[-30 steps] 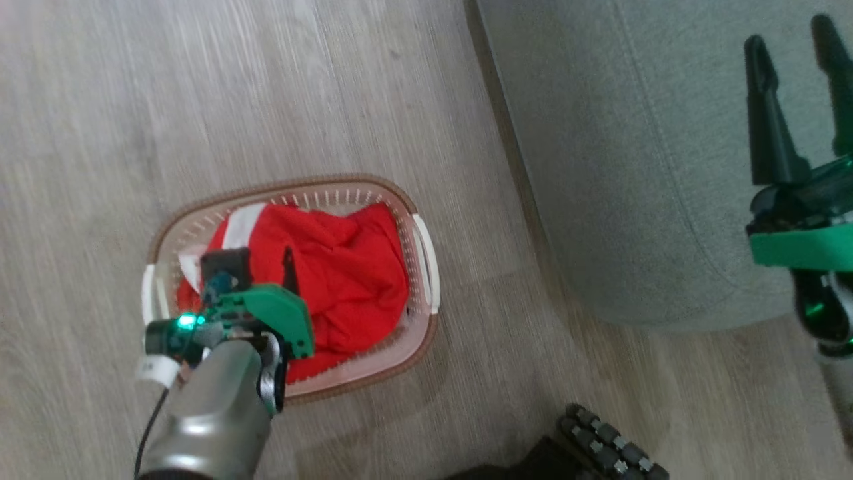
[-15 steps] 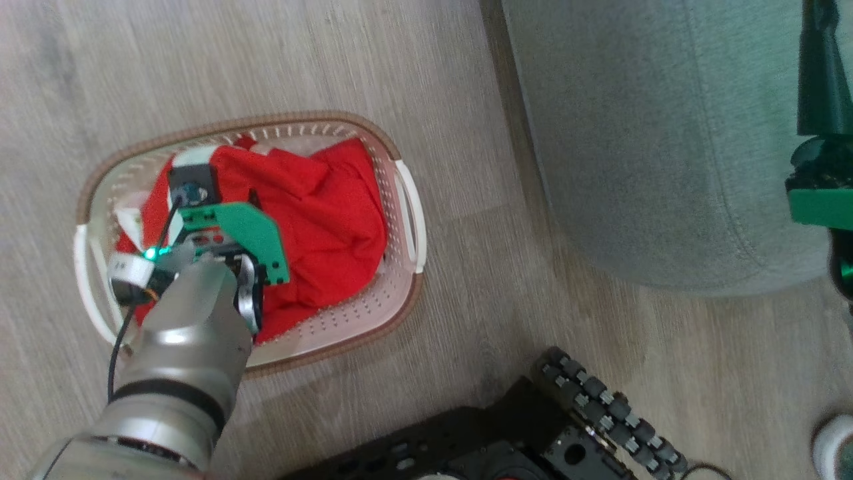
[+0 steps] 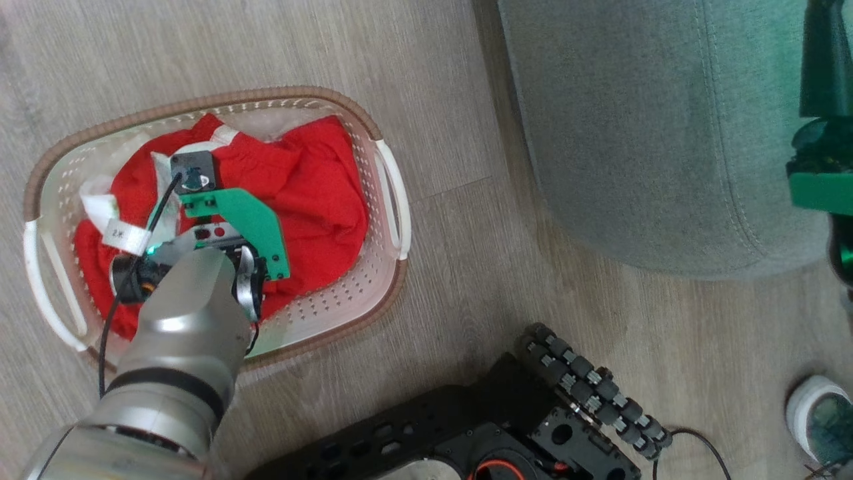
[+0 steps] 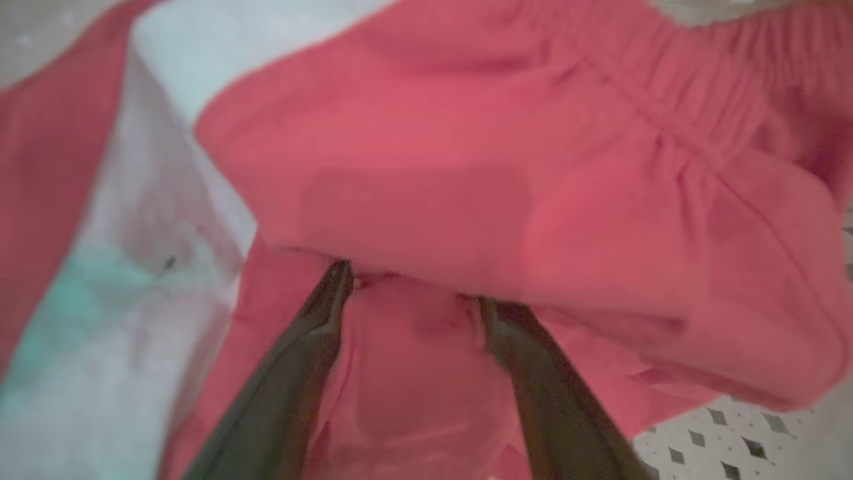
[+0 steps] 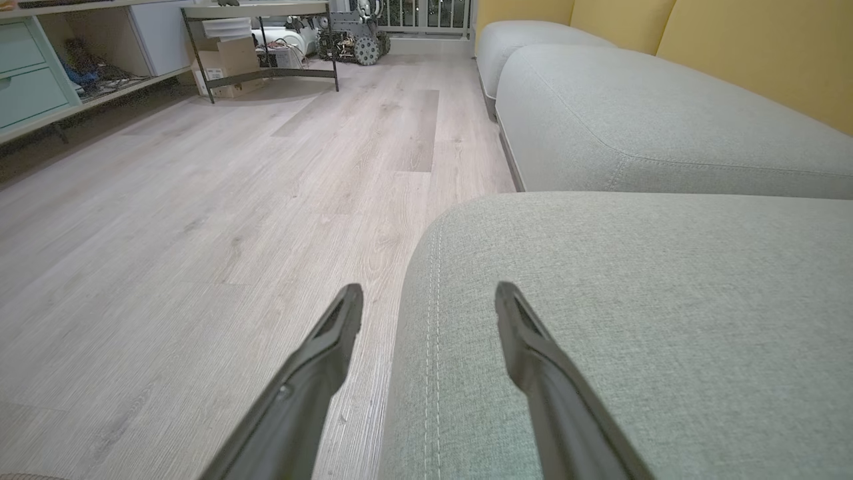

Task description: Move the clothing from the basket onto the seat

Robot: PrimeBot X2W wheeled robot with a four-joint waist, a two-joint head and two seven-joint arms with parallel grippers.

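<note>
**Over the basket: left end effector spread on the red cloth, nothing gripped**

At the basket point(image 3: 373, 293) on the floor point(image 3: 466, 280), all the clothing point(image 3: 313, 180) lies heaped inside. None is on the seat point(image 3: 633, 133), which stands well apart to the right. Count of pieces: cannot tell.

Your left end effector point(image 4: 412, 287) is down on the heap, fingers apart, tips tucked under a fold of red fabric beside a white stripe point(image 4: 166, 200). No cloth is pinched. Your right end effector point(image 5: 428, 289) hangs above the seat's near corner, fingers apart, nothing between them.

Handling, judged:
- Thin jersey that looks light, limp and a little slick.
- Once lifted it will probably sag and trail. It could catch on the rim point(image 3: 200, 105) or drag a second piece up with it.
- A shallow pinch on a single layer will likely slip out.

Where to hold:
- Take a bunched fold, several layers thick. The ridge just ahead of the left tips suits.
- The gathered waistband point(image 4: 666, 100) is thicker and should hold better than flat cloth, if you can reach it.
- Close fully before you lift, then raise until the hanging tail clears the rim.
</note>
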